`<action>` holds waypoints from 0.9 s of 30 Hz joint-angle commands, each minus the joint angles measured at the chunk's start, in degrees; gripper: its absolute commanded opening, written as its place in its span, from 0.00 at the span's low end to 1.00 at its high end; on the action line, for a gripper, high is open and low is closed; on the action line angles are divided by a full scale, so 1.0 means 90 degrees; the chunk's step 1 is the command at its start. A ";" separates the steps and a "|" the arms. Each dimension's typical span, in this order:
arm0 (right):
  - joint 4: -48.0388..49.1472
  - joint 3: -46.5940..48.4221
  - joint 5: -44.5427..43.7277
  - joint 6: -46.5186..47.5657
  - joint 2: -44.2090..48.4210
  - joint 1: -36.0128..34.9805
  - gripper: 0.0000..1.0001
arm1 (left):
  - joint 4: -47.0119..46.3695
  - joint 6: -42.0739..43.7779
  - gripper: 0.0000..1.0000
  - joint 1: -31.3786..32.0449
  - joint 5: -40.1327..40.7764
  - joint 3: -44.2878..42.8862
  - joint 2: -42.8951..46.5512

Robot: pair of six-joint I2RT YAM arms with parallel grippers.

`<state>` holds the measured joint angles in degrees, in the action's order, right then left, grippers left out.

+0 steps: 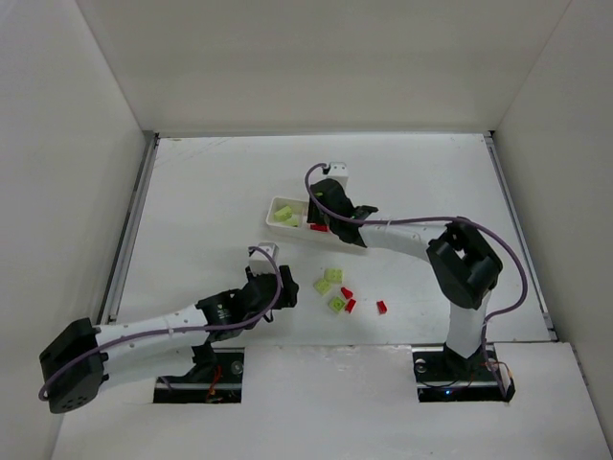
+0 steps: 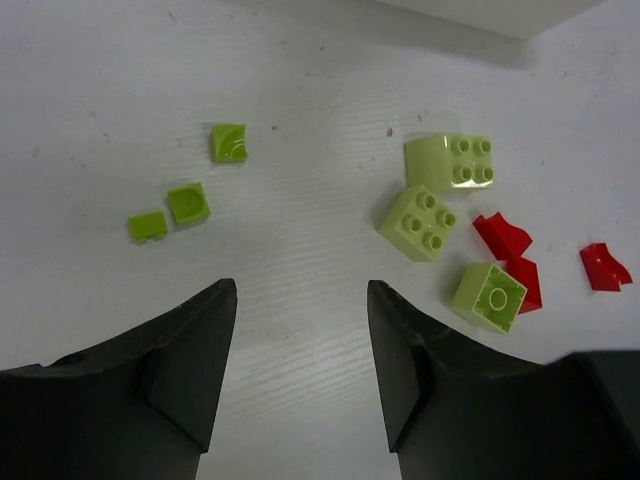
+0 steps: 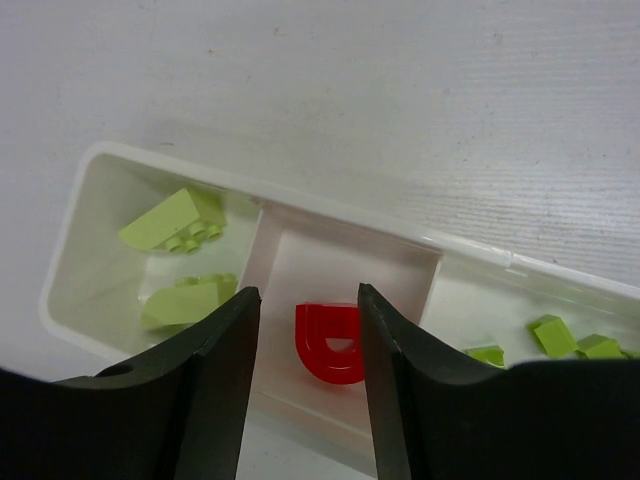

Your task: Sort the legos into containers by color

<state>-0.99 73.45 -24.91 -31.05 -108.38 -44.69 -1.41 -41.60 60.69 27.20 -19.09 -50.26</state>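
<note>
The white tray [image 1: 271, 203] lies at the table's middle. Its left compartment holds lime green legos [image 3: 172, 220], its middle one a red arch brick [image 3: 331, 343], and its right one more small green pieces [image 3: 555, 333]. My right gripper [image 3: 308, 292] hangs open and empty just above the middle compartment, with the red arch between its fingers; it also shows in the top view [image 1: 324, 218]. My left gripper [image 2: 300, 290] is open and empty low over bare table. Loose green bricks [image 2: 417, 222] and red pieces [image 2: 502, 235] lie ahead to its right, and small green ones [image 2: 188, 203] ahead to its left.
In the top view the loose legos [image 1: 337, 305] lie between the two arms, in front of the tray. White walls close in the table on three sides. The right arm's elbow [image 1: 465, 264] stands to the right of the bricks.
</note>
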 commanded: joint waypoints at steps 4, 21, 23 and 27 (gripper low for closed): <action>0.0432 -0.0493 0.0013 0.0090 0.1073 -0.0020 0.42 | -0.0995 0.0413 0.53 0.0439 -0.0034 -0.0407 -0.0898; -0.0093 -0.4312 -0.0474 -0.1119 0.4628 -0.1220 0.50 | -0.2158 0.1507 0.51 0.0401 -0.0405 -0.1384 -0.3418; -0.0550 -0.4488 -0.0649 -0.1460 0.4931 -0.1338 0.53 | -0.2167 0.1546 0.50 0.0332 -0.0522 -0.1482 -0.3604; -0.1781 -0.4616 -0.0992 -0.2222 0.5274 -0.1572 0.54 | -0.2168 0.1664 0.44 0.0293 -0.0639 -0.1667 -0.3917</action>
<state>-8.47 32.53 -29.91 -44.14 -62.63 -57.36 -19.27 -28.71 63.51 22.87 -31.77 -84.31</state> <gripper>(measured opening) 0.536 0.451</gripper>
